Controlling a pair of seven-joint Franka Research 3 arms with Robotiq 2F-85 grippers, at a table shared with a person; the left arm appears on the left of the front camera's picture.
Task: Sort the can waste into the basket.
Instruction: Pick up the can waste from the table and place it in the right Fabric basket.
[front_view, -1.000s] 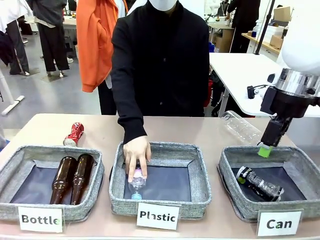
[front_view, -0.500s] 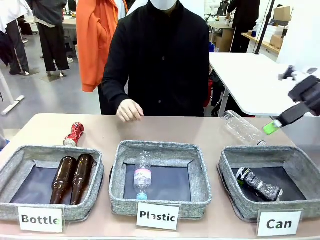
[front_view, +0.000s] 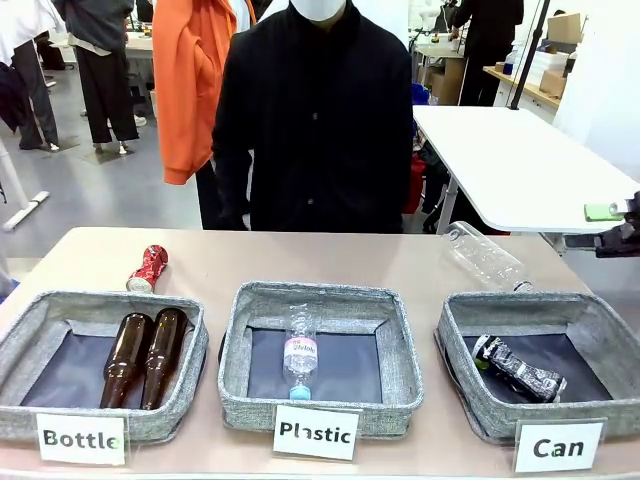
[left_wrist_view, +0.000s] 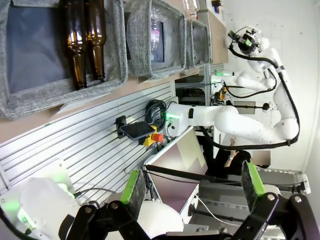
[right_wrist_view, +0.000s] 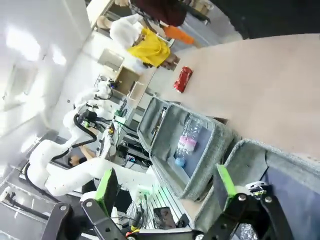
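A dark crumpled can (front_view: 518, 368) lies inside the grey "Can" basket (front_view: 455, 312) at the front right. Far off at the table's back left, a crushed red can (front_view: 148, 268) lies on the bare top; the right wrist view also shows the red can (right_wrist_view: 182, 79). My right gripper (front_view: 592, 226) hangs open and empty at the right edge, above and beyond the basket, and its jaws in the right wrist view (right_wrist_view: 166, 187) stand wide apart. My left gripper (left_wrist_view: 192, 187) is open, empty, and well above the height of the table top.
The "Bottle" basket (front_view: 25, 325) holds two brown bottles (front_view: 145, 355). A clear bottle (front_view: 301, 352) lies in the "Plastic" basket (front_view: 400, 345). Another clear bottle (front_view: 483, 257) lies on the table behind the Can basket. A person in black (front_view: 320, 110) stands at the far side.
The person's hand left a clear bottle in the Plastic basket and drew back. My right gripper rose from over the Can basket and swung out to the right.
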